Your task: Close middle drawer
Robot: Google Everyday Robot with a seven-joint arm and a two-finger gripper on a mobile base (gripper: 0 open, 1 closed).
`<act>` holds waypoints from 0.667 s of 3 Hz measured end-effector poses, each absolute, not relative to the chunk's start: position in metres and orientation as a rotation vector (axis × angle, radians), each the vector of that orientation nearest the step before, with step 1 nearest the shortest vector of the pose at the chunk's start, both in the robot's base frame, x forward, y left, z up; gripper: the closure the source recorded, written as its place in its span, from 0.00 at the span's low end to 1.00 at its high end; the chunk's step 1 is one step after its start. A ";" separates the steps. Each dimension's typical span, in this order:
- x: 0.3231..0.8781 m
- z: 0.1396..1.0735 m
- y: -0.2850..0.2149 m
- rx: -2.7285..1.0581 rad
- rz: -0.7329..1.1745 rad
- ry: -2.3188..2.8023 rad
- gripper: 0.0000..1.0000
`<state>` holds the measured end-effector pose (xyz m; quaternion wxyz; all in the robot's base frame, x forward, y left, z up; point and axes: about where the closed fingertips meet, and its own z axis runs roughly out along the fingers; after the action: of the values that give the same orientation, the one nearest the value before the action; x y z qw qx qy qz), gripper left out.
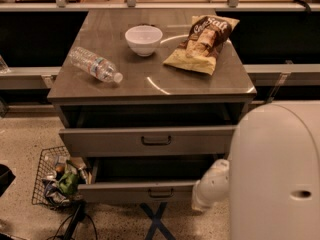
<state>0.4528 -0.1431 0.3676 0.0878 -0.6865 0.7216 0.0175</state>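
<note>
The middle drawer (140, 191) is a wide grey drawer with a small dark bar handle (161, 193). It stands pulled out below the upper drawer (150, 141), which is also partly out. Its inside is mostly in shadow. My white arm reaches down from the lower right. My gripper (204, 198) is at the arm's end, against the right end of the middle drawer's front.
On the cabinet top (150, 84) lie a plastic water bottle (96, 65), a white bowl (143, 39) and a chip bag (202, 44). A wire basket (57, 181) of items stands on the floor left of the drawers. My white body (280, 174) fills the lower right.
</note>
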 end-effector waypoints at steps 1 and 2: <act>0.489 0.368 -0.141 -2.067 -0.006 2.112 1.00; 0.490 0.368 -0.142 -2.064 -0.010 2.113 1.00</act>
<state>0.4904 -0.1417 0.3682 0.0936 -0.6957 0.7122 -0.0034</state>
